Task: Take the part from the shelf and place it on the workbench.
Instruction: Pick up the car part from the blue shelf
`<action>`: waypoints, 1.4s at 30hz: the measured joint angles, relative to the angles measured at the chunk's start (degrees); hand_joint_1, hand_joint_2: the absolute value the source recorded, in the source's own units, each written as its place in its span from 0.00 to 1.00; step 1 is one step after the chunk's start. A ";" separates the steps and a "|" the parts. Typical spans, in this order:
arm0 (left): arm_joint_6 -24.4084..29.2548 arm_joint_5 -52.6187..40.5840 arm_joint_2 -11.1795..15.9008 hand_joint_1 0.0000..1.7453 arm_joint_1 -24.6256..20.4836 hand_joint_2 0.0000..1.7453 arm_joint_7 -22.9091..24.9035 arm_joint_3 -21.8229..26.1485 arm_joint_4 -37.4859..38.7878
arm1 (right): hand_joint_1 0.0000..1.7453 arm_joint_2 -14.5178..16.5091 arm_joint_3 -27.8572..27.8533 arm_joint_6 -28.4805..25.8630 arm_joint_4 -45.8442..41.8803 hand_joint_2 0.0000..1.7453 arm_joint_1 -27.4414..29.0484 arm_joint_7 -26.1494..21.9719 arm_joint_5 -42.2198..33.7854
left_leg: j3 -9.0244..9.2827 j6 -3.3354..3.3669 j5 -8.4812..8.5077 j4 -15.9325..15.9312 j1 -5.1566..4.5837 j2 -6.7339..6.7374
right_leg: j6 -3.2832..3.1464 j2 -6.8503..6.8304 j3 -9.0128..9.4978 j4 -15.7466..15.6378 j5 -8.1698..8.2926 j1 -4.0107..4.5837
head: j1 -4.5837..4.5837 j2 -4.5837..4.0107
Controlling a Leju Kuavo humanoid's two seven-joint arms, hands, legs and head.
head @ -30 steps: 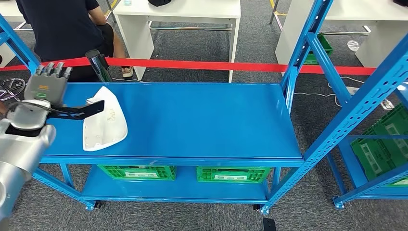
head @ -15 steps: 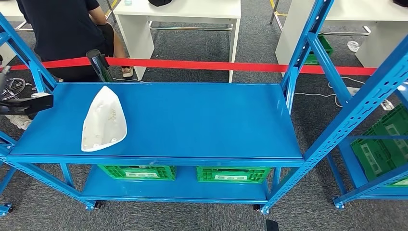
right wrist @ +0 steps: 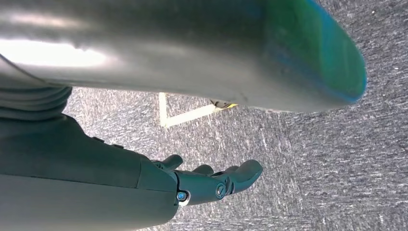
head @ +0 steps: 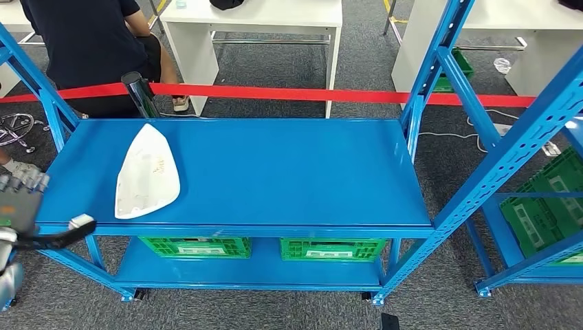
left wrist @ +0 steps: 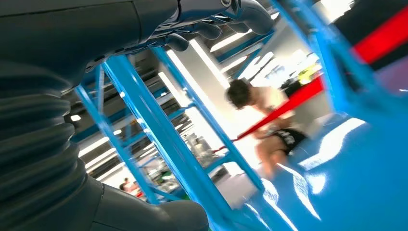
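The white, iron-shaped part (head: 146,172) lies flat on the left side of the blue shelf top (head: 289,172). My left hand (head: 19,203) hangs at the shelf's front left corner, below and left of the part and apart from it. Its fingers are spread and the wrist-camera bracket sticks out toward the shelf edge, holding nothing. The left wrist view shows the left hand's fingers (left wrist: 211,26) and thumb (left wrist: 144,216) apart, with blue rack posts between them. My right hand (right wrist: 211,185) hangs over grey carpet with its fingers stretched out and nothing in it.
A red tape (head: 309,94) runs behind the shelf past a dark post (head: 139,93). A person in dark clothes (head: 89,41) sits beyond it by white tables (head: 261,20). Green crates (head: 196,246) stand on the lower level. Another blue rack (head: 522,144) stands on the right.
My left hand was beside the part with its wrist-camera bracket over it; it has drawn back left and dropped below the shelf's front corner. The part stays on the shelf.
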 joint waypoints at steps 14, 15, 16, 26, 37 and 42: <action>17.39 -1.19 -7.21 0.00 17.65 1.00 -5.40 8.14 -23.93 | 0.00 0.82 -1.39 -2.28 0.00 0.00 -0.08 0.24 -0.07 | -0.01 0.13 -0.12 0.03 -0.02 0.00 | 0.02 -0.05 0.05 -0.09 -0.01 -0.03 | 0.02 0.00; 17.42 -1.19 -7.94 0.00 18.67 1.00 -6.36 9.51 -26.92 | 0.00 0.90 -1.44 -2.35 0.00 0.00 -0.08 0.18 -0.07 | -0.02 0.13 -0.13 0.03 -0.02 0.00 | 0.02 -0.05 0.05 -0.09 -0.02 -0.02 | 0.02 0.00; 17.43 -1.20 -8.58 0.00 19.40 1.00 -7.13 10.66 -29.30 | 0.00 0.96 -1.50 -2.42 0.00 0.00 -0.08 0.09 -0.07 | -0.02 0.13 -0.14 0.03 -0.02 0.00 | 0.03 -0.05 0.05 -0.09 -0.02 -0.02 | 0.01 0.00; 17.44 -1.25 -11.05 0.00 20.67 1.00 -9.77 14.41 -36.98 | 0.00 1.09 -2.20 -2.50 0.00 0.00 -0.07 -0.21 -0.24 | 0.01 0.14 -0.16 0.02 0.02 0.00 | 0.04 -0.06 0.09 -0.09 -0.03 0.03 | 0.01 0.01; 17.42 -0.72 -11.81 0.00 19.27 1.00 -10.59 14.62 -30.89 | 0.00 1.13 -1.00 -2.41 -0.33 0.00 0.17 1.32 -5.29 | 0.00 0.15 -0.16 0.03 0.01 -0.01 | 0.05 -0.06 0.09 -0.10 -0.04 0.02 | 0.02 0.00; 17.31 -0.92 -11.96 0.00 16.32 1.00 -11.66 13.79 -22.42 | 0.00 1.18 3.85 -3.01 -0.61 0.00 0.59 0.79 -11.05 | 0.03 0.14 -0.16 0.03 0.01 0.02 | 0.05 -0.05 0.10 -0.09 -0.04 0.03 | 0.00 0.00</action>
